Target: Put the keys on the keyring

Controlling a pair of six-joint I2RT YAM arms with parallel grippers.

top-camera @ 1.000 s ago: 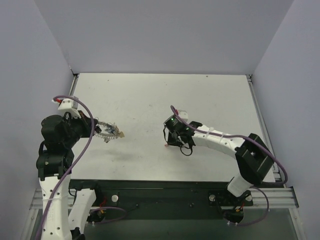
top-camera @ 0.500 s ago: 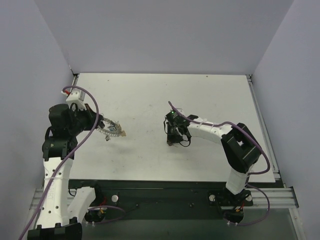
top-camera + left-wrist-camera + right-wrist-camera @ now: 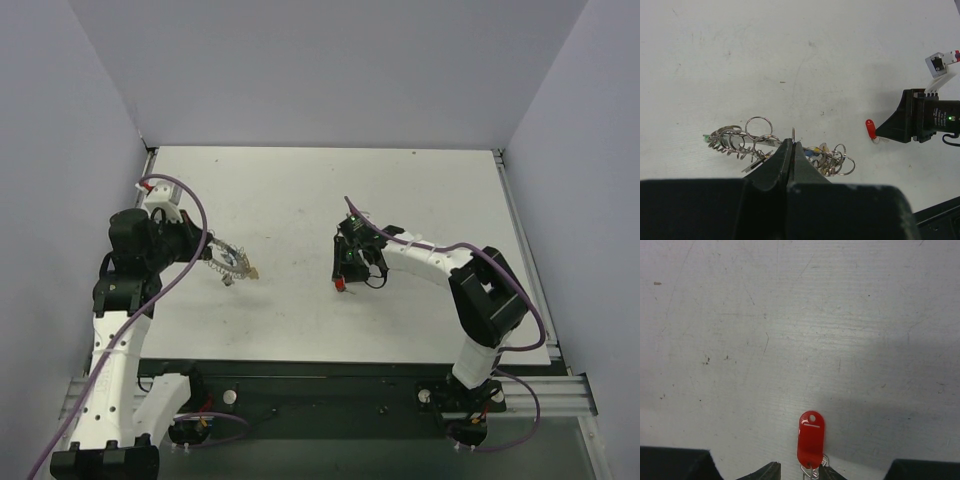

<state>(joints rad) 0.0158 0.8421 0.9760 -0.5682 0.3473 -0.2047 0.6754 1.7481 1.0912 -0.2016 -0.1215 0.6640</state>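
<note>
Left wrist view: nearest the lens, the left tool [image 3: 792,146] has its two dark fingers pressed flat together on the wire of the keyring [image 3: 732,140]. The keyring's bunched silver loops spread out to either side of the fingertips, well above the white counter [image 3: 790,50]. A speck of green shows at the far left end, and bits of blue and yellow show among the loops on the right. Further out and well apart from the keyring, the red key [image 3: 870,128] sticks out from the tip of the black right tool [image 3: 879,136].

In the right wrist view, that tool's fingers stand narrow. The small wire loop at the key's base sits between them, and the red head points away over the scuffed counter, its shadow beside it.

From the top, the keyring hangs at the left tool over the counter's left side with a gold-yellow tag [image 3: 252,272] at its outer end. The red key is near the middle.
</note>
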